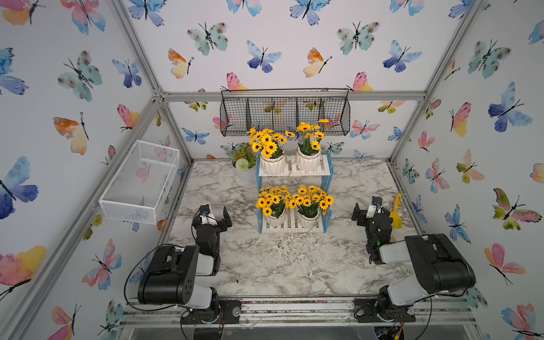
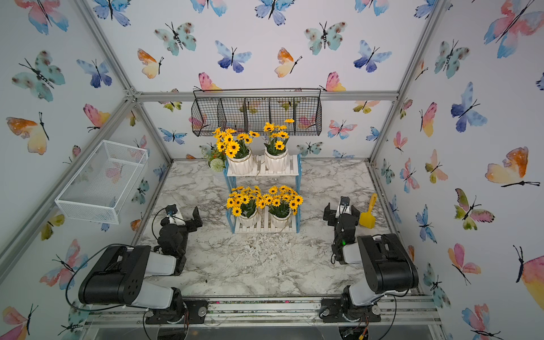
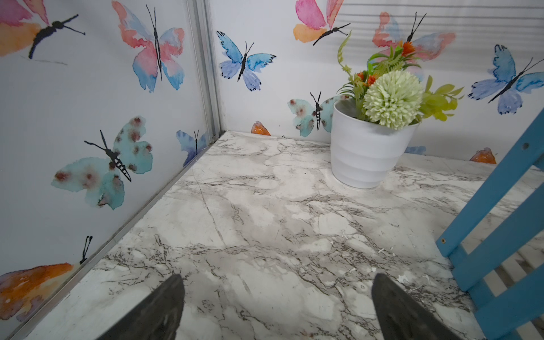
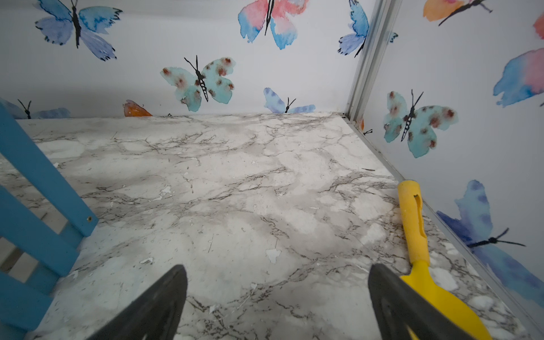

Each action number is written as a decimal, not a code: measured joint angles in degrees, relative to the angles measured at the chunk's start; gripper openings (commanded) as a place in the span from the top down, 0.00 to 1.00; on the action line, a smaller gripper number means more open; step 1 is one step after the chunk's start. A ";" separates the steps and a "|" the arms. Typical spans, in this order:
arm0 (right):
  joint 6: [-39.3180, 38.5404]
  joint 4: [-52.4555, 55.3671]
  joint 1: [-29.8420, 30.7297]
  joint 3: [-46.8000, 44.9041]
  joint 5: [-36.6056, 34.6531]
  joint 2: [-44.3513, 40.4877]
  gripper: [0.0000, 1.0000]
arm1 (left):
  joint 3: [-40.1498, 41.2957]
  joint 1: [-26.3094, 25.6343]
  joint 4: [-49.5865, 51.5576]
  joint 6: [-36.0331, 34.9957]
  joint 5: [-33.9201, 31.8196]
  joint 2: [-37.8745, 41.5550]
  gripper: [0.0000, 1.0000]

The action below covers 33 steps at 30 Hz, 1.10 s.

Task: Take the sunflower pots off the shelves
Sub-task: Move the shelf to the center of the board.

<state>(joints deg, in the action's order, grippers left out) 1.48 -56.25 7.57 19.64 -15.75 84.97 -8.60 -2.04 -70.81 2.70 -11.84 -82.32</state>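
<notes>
All four sunflower pots [image 1: 272, 165] sit on the shelves [image 1: 294, 171], two per tier, toward the back of the desk [image 1: 265, 265]. Only the top views show me them. My left wrist view catches the green-bloom pot [image 3: 365, 156], my right the yellow scoop [image 4: 412, 223]. Left jaws and right jaws both stand wide apart, gripping nothing.

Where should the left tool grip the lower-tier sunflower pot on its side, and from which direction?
Grip the white ribbed body of the lower left sunflower pot, below the twine rim. Come in low from the front of the shelves: the blue side frame blocks a sideways approach and the blooms overhang the top. The open left tool looks best placed.
</notes>
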 measured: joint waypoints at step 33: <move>19.71 61.40 -0.42 59.87 27.52 -0.44 0.02 | -40.44 13.18 65.94 25.07 25.00 21.84 0.00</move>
<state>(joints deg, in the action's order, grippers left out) 21.19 5.15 7.16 79.50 11.77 84.53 -49.04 11.14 -4.86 27.77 13.17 -60.49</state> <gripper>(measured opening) 0.981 0.993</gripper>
